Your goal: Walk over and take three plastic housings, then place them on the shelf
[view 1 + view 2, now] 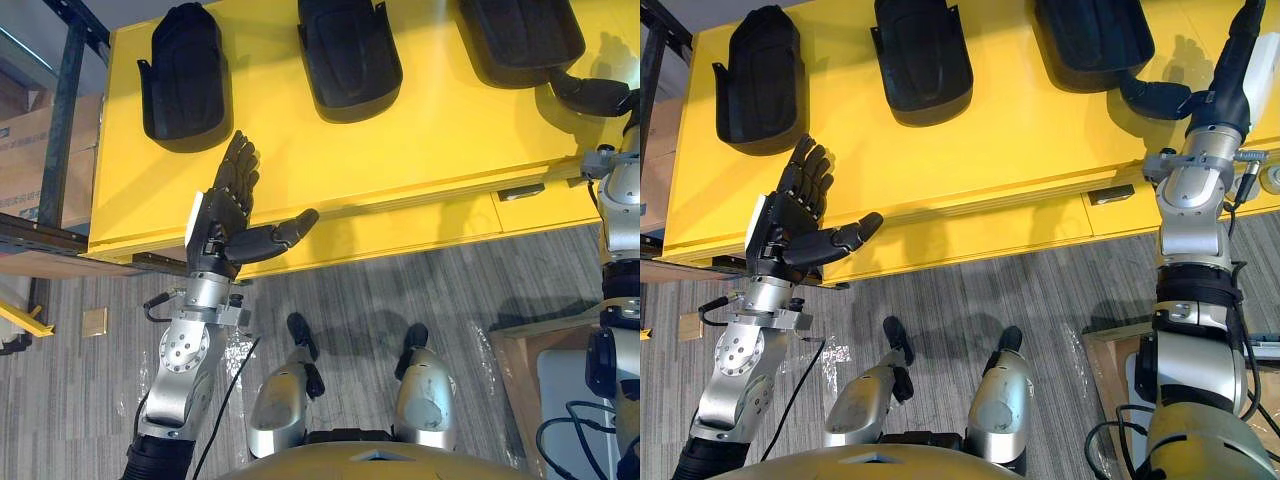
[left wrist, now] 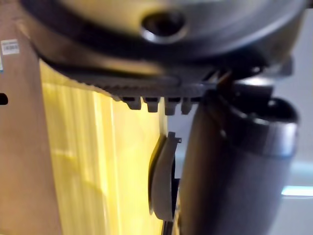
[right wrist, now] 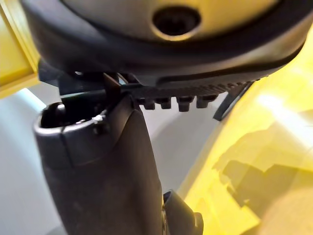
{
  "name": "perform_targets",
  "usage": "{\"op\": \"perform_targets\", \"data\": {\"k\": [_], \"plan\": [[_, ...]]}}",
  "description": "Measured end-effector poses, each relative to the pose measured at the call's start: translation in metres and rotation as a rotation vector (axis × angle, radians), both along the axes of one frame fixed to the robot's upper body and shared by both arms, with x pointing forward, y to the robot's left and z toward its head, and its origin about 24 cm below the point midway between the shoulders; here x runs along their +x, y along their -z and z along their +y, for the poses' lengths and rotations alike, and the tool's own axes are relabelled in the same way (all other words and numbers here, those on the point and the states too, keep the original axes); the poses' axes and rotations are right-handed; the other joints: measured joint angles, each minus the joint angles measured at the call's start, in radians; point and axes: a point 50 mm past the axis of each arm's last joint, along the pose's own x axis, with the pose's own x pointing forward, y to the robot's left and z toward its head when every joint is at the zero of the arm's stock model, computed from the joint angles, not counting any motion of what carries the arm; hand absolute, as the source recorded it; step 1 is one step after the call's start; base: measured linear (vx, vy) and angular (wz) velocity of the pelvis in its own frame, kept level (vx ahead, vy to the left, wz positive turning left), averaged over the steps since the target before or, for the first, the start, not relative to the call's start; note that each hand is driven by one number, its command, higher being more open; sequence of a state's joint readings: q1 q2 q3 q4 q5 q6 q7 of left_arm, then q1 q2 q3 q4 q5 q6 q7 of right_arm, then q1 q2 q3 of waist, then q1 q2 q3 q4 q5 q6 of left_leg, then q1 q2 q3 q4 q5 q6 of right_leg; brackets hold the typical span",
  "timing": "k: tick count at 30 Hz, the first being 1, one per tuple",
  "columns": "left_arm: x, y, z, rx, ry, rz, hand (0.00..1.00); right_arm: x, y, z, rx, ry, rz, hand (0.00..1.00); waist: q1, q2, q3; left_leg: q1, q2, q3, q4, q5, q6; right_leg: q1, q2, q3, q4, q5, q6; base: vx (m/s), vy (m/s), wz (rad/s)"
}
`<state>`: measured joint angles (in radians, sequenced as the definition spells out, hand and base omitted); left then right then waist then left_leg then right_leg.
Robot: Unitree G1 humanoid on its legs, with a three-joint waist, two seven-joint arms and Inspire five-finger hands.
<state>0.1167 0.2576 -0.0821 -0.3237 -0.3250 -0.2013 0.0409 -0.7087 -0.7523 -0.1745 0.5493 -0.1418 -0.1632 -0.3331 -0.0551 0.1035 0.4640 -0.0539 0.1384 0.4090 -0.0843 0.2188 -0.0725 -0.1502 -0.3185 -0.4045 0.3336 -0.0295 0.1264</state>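
Housings, three of them, black plastic, lie in a row on the yellow counter [image 1: 420,150]: the left housing [image 1: 183,72], the middle housing [image 1: 348,52] and the right housing [image 1: 1092,35], each well apart from the next. The left hand [image 1: 232,215] is raised over the counter's near edge, just short of the left housing, its fingers [image 1: 240,165] straight and spread, the thumb held out to the side, and it holds nothing. The right hand [image 1: 1155,97] reaches in beside the right housing, touching or very nearly touching its near rim; how its fingers sit there I cannot tell, since the housing and the arm hide them. So the robot stands at the counter with all three housings lying on it and none lifted. If this yellow surface is the pick-up place, the carrying is yet to come; if it is the shelf, the row fits the finished job.
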Motion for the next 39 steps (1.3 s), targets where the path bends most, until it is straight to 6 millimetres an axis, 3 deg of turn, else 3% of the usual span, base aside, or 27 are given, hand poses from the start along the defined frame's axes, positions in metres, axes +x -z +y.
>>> {"op": "perform_targets", "data": {"k": [2,6,10,12,16,19,28,39], "plan": [[0.0,0.001,0.0,-0.001,-0.001,0.003,1.0,-0.009,0.003,0.004,-0.034,-0.018,-0.015,1.0,0.001,0.0,0.0,0.009,0.006,0.003,0.0,-0.004,-0.002,0.013,0.009,0.0,-0.01,0.001,0.001,0.04,-0.036,-0.05],[-0.002,0.003,0.0,-0.001,0.002,0.013,1.0,-0.035,-0.004,0.034,-0.148,-0.147,-0.132,1.0,0.0,0.0,0.0,0.038,0.013,0.021,0.0,-0.014,-0.007,0.035,0.02,0.011,-0.026,0.001,0.001,0.04,-0.019,-0.15],[-0.002,0.004,-0.006,-0.003,0.028,0.017,1.0,-0.056,-0.007,0.075,-0.077,-0.449,-0.243,1.0,-0.003,-0.002,-0.005,0.065,0.015,0.038,0.0,-0.024,-0.015,0.057,0.031,0.02,-0.04,0.001,0.002,0.03,-0.01,-0.12],[-0.001,0.004,-0.008,0.005,0.05,0.019,1.0,-0.052,0.007,0.094,0.042,-0.631,-0.192,1.0,-0.002,-0.011,-0.025,0.063,0.021,0.04,0.0,-0.025,-0.017,0.058,0.036,0.02,-0.047,0.001,0.002,0.0,0.0,0.0],[0.0,0.005,-0.009,0.024,0.054,0.03,1.0,-0.044,0.042,0.115,0.191,-0.776,-0.049,1.0,0.011,-0.022,-0.041,0.062,0.028,0.038,0.0,-0.027,-0.019,0.064,0.042,0.014,-0.057,0.001,0.002,0.0,-0.006,0.01],[0.001,0.006,-0.011,0.014,0.052,0.046,1.0,-0.041,0.054,0.128,0.227,-0.828,0.014,1.0,0.022,-0.022,-0.042,0.061,0.028,0.037,0.0,-0.026,-0.018,0.065,0.042,0.011,-0.058,0.003,0.002,0.0,0.0,0.0],[0.001,0.007,-0.013,-0.01,0.04,0.052,1.0,-0.037,0.064,0.143,0.283,-0.912,0.067,1.0,0.027,-0.03,-0.083,0.057,0.026,0.02,0.0,-0.028,-0.018,0.084,0.043,-0.007,-0.075,0.003,0.004,0.02,-0.008,0.06],[0.001,0.007,-0.014,0.016,0.026,0.048,1.0,-0.03,0.08,0.143,0.363,-0.886,0.144,1.0,0.026,-0.03,-0.084,0.061,0.022,0.019,0.0,-0.027,-0.017,0.087,0.042,-0.009,-0.074,0.004,0.004,0.0,0.0,0.0]]}}
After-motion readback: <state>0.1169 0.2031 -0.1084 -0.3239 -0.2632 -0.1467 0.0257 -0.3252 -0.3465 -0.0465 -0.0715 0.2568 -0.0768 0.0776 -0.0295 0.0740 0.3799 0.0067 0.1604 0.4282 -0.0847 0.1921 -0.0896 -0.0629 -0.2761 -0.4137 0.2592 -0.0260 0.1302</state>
